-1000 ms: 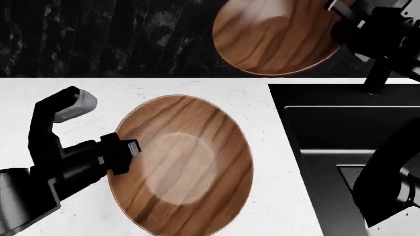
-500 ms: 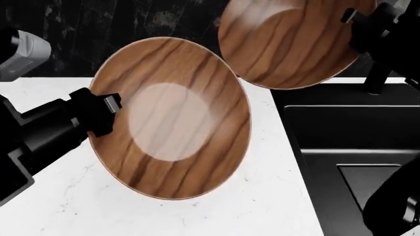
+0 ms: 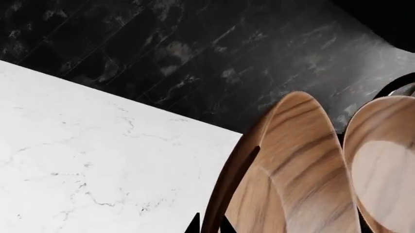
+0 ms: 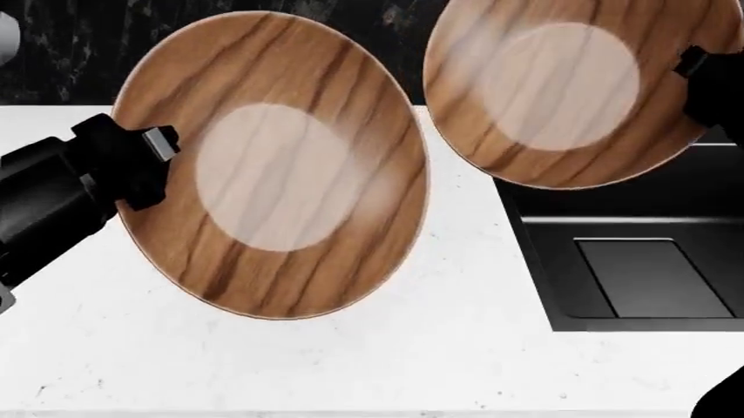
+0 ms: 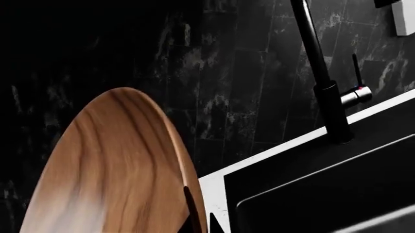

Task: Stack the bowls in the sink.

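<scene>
My left gripper (image 4: 157, 144) is shut on the rim of one brown wooden bowl (image 4: 273, 165), held tilted on edge above the white counter, inside toward the head camera. In the left wrist view the rim (image 3: 224, 194) sits between the fingertips (image 3: 192, 224). My right gripper (image 4: 698, 74) is shut on the second bowl (image 4: 558, 87), held tilted over the left part of the black sink (image 4: 651, 279). In the right wrist view this bowl (image 5: 116, 165) fills the lower part, its rim between the gripper tips (image 5: 201, 221). The two bowls are apart.
The white marble counter (image 4: 348, 366) runs along the front and left of the sink. A black tiled wall (image 3: 194, 58) stands behind. The tall black faucet (image 5: 324, 87) rises at the sink's back edge.
Both bowls have risen and tilted further. The right bowl has come over the sink's left part. The view has shifted, showing more of the sink's bottom.
</scene>
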